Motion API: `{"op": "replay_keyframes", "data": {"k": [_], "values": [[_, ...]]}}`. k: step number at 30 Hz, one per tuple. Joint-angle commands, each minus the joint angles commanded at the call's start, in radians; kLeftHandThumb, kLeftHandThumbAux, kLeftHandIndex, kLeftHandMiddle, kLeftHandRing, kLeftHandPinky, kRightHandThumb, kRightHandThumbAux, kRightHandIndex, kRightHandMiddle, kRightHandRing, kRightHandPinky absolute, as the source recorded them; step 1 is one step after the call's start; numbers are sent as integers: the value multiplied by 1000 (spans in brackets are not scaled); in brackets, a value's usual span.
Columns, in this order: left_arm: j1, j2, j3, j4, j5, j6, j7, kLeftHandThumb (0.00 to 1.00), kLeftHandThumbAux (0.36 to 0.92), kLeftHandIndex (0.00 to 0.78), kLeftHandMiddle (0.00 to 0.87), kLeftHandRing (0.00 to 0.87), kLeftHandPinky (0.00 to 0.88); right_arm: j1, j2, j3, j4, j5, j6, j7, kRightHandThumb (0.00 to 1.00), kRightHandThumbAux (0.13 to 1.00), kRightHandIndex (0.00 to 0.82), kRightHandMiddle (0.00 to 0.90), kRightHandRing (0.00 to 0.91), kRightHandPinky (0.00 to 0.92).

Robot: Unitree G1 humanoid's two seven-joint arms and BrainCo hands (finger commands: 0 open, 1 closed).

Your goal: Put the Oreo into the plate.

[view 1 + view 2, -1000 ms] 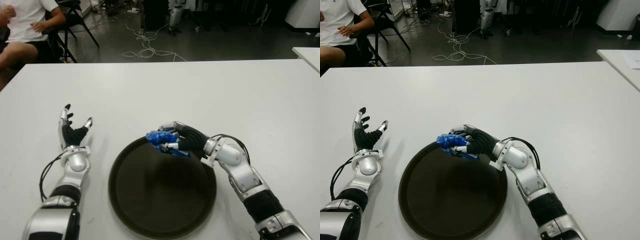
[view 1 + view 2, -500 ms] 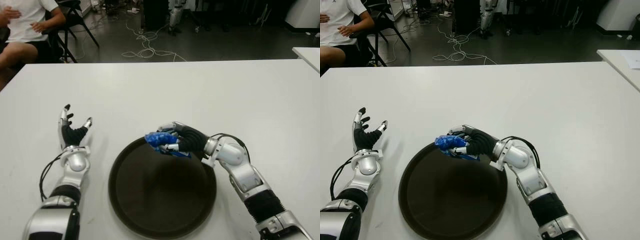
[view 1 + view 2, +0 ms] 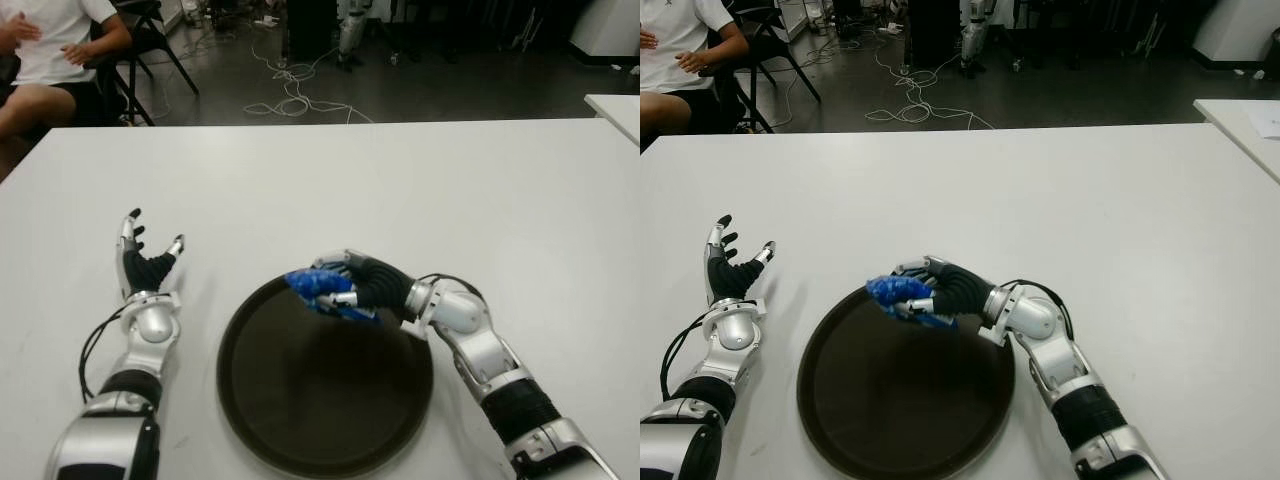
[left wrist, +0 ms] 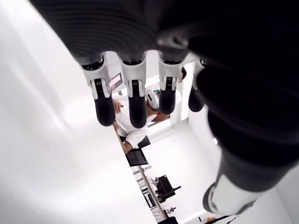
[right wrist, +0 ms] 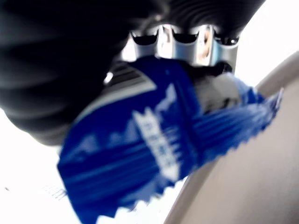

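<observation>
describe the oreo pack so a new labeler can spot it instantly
On the white table lies a large round dark plate in front of the robot. Over the plate's far rim, the right hand grips a small crinkly blue packet, the Oreo. It is the only blue thing on the table; the left hand shows open and empty, left of the plate.

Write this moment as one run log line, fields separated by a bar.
right hand: shut on Oreo pack, over far rim of plate | left hand: open, idle left of plate | Oreo not yet released
</observation>
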State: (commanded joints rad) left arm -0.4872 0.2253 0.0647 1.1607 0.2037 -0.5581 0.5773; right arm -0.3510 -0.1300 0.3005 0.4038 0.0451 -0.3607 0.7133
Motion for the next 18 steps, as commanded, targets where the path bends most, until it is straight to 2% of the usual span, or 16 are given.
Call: {"op": "replay_keyframes", "data": {"k": [2, 8, 12, 18], "values": [[0, 0, -1, 0, 0, 1, 0, 264, 784, 114, 96, 111, 161, -7, 0, 0, 12, 3, -3, 18, 0, 463, 23, 21, 12, 4], [1, 0, 3, -1, -8, -2, -10, 267, 782, 109, 97, 109, 149, -24, -7, 1, 32, 13, -10, 73, 0, 428, 2, 2, 1, 0], [2, 0, 5, -2, -10, -4, -16, 256, 786, 105, 96, 109, 142, -26, -14, 7, 33, -1, -8, 88, 0, 422, 0, 0, 0, 0], [3, 3, -3, -1, 2, -3, -4, 224, 793, 102, 114, 145, 200, -28, -17, 11, 37, -16, -15, 88, 0, 445, 0, 0, 0, 0]]}}
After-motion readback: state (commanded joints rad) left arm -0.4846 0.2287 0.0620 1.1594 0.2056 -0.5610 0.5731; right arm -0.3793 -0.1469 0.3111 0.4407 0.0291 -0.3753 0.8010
